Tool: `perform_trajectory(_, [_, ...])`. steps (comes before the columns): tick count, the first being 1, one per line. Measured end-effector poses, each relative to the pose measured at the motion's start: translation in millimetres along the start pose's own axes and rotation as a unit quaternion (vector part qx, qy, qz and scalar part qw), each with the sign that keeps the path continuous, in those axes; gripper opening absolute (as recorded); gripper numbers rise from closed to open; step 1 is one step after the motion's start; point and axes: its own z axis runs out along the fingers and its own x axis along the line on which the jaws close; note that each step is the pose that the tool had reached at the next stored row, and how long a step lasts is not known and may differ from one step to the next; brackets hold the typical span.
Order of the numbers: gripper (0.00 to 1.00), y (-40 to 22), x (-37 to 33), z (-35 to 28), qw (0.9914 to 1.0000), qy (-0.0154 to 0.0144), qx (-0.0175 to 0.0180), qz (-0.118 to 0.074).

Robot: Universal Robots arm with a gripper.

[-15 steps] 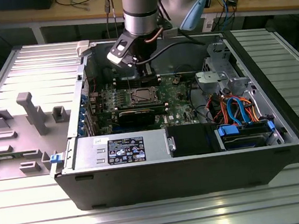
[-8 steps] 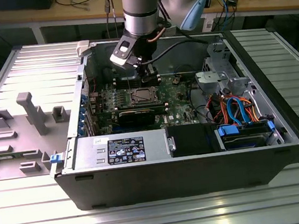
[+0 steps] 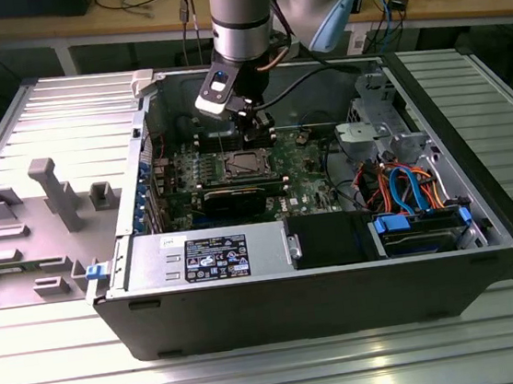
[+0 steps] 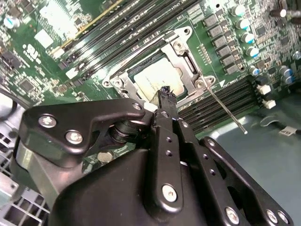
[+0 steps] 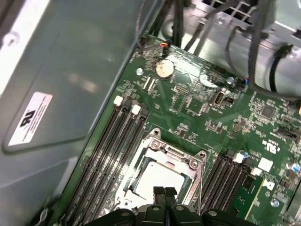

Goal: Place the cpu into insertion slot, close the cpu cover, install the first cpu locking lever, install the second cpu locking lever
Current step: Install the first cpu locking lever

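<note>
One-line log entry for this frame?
cpu: seated | cpu cover: down over cpu | claw: shut, tips at cover edge | locking lever: one sticking out from socket

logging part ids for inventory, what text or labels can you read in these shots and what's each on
Black rectangular label on the silver metal power supply box: print too small to read.
White paper sticker on the grey metal case wall: blurred, unreadable.
White printed markings on the green motherboard: too small to read.
</note>
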Motion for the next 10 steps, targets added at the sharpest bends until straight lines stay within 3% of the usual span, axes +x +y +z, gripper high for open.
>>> perform_trajectory(2, [0.11, 0.0, 0.0, 0.0, 0.99997, 0.0001, 0.0, -0.008])
perform_trajectory(10, [0.11, 0.0, 0.0, 0.0, 0.99997, 0.0001, 0.0, -0.008])
